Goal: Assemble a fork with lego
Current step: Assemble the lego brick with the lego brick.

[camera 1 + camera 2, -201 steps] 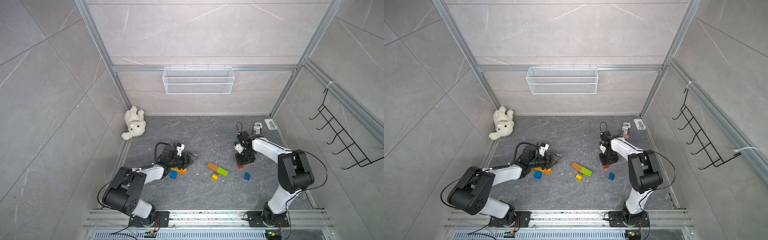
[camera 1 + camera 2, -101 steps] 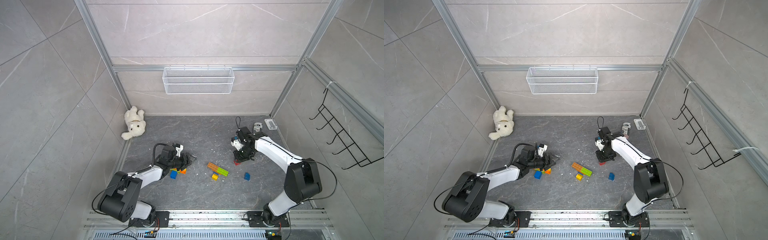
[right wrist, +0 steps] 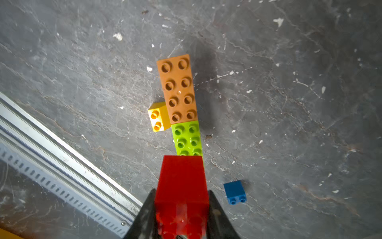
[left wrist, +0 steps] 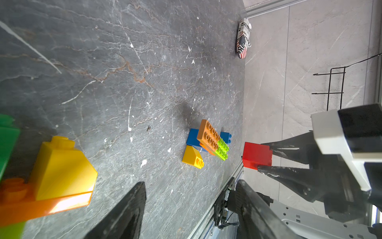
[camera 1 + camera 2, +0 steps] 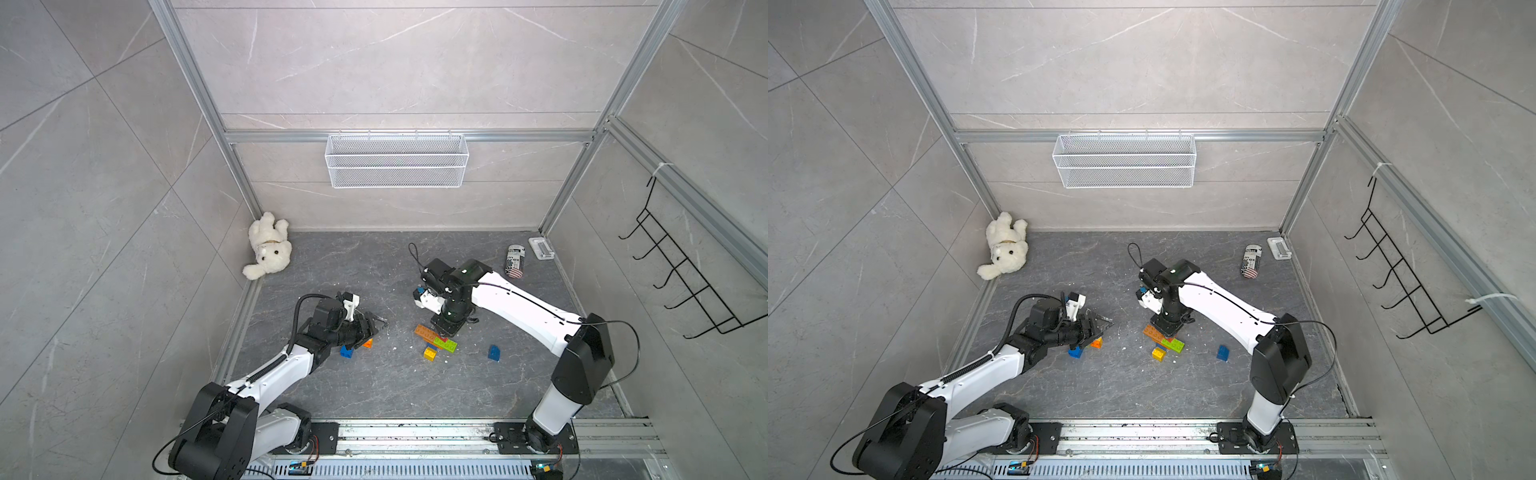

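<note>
The red square studded plastic brick (image 3: 182, 186) is clamped by its smooth side walls in the right gripper (image 3: 182, 193). It is held over the lime end of the joined orange oblong studded plate (image 3: 177, 89) and lime green studded plate (image 3: 187, 138), at lower centre of the frame in both top views. The left gripper (image 4: 190, 186) is spread apart and empty. The bricks are judged light, rigid and slippery. Flat opposite walls are to be gripped, never studs or slopes.
</note>
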Tool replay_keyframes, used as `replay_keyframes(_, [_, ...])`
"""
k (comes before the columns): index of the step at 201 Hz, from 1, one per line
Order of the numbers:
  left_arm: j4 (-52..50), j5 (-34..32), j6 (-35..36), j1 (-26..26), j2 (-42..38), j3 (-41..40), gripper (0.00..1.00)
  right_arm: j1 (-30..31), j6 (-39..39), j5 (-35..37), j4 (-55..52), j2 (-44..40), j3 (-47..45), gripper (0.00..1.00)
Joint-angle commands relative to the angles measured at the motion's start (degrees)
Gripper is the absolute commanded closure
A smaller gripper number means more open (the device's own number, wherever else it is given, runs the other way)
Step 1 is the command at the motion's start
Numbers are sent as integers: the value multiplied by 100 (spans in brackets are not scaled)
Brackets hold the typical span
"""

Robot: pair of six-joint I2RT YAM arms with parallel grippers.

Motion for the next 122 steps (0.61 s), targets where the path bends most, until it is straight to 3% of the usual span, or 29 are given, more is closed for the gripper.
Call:
replay_keyframes(1, [5, -4, 154, -28, -91, -15, 29, 140, -234, 322, -272, 326, 280, 73])
replay_keyframes(122, [337, -5, -13, -20, 6, -176, 28, 198, -863, 325, 317, 859, 328, 72])
